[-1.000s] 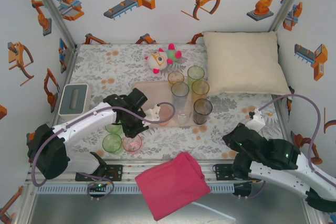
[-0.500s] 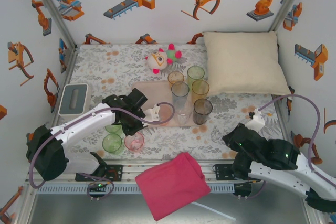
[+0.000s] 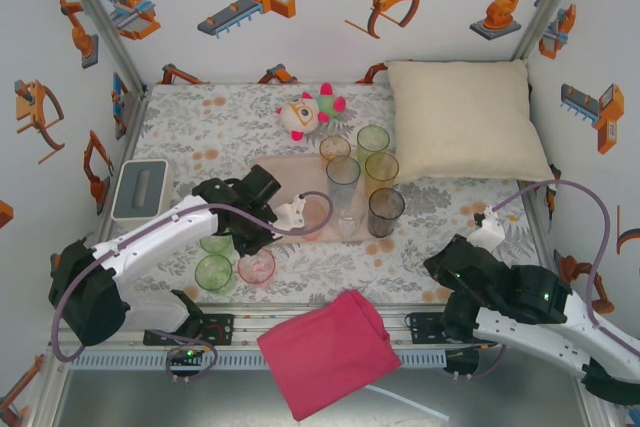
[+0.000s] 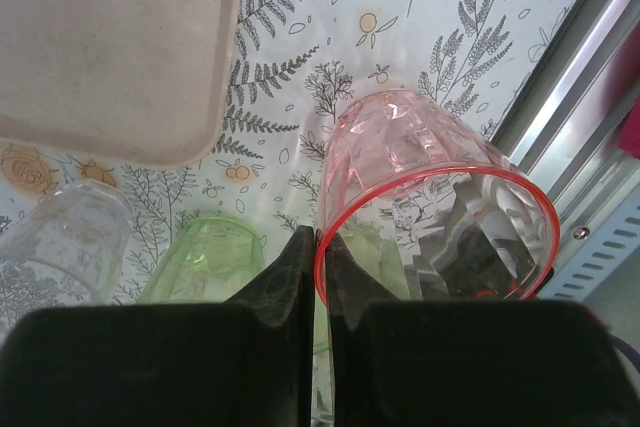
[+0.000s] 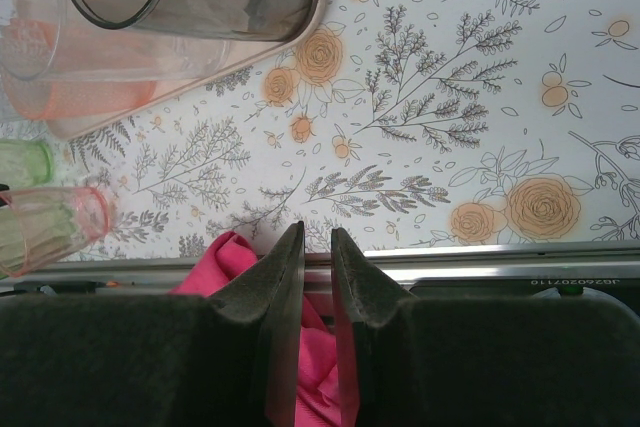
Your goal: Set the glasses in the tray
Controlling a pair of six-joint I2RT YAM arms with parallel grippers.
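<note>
My left hand (image 4: 320, 252) is clamped on the rim of the pink glass (image 4: 420, 177): one finger sits inside the mouth and the other outside, with the wall pinched between them. That glass is near the bench's (image 3: 200, 137) near edge, left of centre and just off the tray's near left corner. I cannot tell whether its base is resting on the bench.

Beside it on the left stands a green glass (image 4: 205, 257), and a clear glass (image 4: 60, 237) is further left. Both are on the bench, outside the tray. From above I see a second green glass (image 3: 217, 244) partly under my left arm.

The tray (image 3: 285, 177) lies in the middle of the bench. On its right half stand a tall clear glass (image 3: 343, 172), a yellow glass (image 3: 381, 169) and a smoky grey glass (image 3: 386, 205). An orange glass (image 3: 335, 147) and a pale green glass (image 3: 373, 139) are at its far edge, and I cannot say whether they are on it or just beyond it.

My right hand (image 5: 317, 237) hangs over the near edge toward the right corner. Its fingers are slightly apart and hold nothing, and a pink cloth (image 5: 225, 257) lies below them.

A cream pillow (image 3: 460, 117) fills the far right corner. A plush toy (image 3: 305, 115) sits by the far edge and a grey box (image 3: 140, 190) by the left edge.
</note>
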